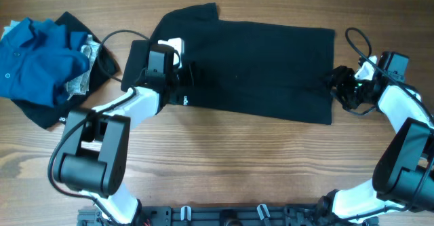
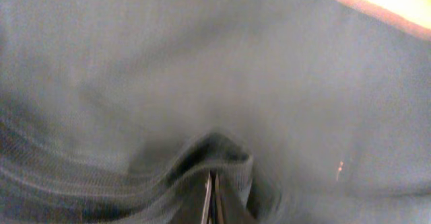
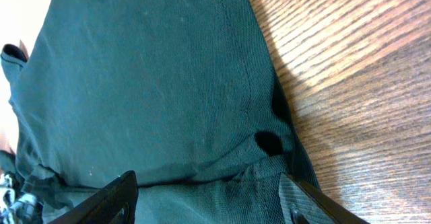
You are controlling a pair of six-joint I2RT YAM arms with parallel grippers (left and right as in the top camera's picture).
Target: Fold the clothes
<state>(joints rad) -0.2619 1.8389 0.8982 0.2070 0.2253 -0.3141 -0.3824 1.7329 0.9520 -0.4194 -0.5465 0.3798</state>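
Closest in, on the left wrist camera, the left fingers (image 2: 211, 198) are pressed together, and a raised ridge of dark cloth is pinched at their tips. The weave around them is puckered and the rest of that view is blurred fabric.

On the right wrist camera, the right fingers (image 3: 116, 198) stand well apart, one on each side of the frame. The hem of the black shirt (image 3: 148, 83) lies between them, not gripped. Bare wooden surface (image 3: 363, 83) shows just beside the hem.

From overhead, the black shirt (image 1: 258, 66) lies spread flat across the middle of the surface (image 1: 258, 165), with its long side running left to right. The left fingers (image 1: 186, 74) sit on its left part, near a sleeve that sticks out toward the far edge. The right fingers (image 1: 338, 83) are at its right edge, about halfway along that side.

Farther off, at the far left corner, we note a loose pile. A blue garment (image 1: 30, 56) lies on top of a dark garment (image 1: 44, 114), with a patterned piece (image 1: 83, 77) beside it. The pile is close to the black shirt.
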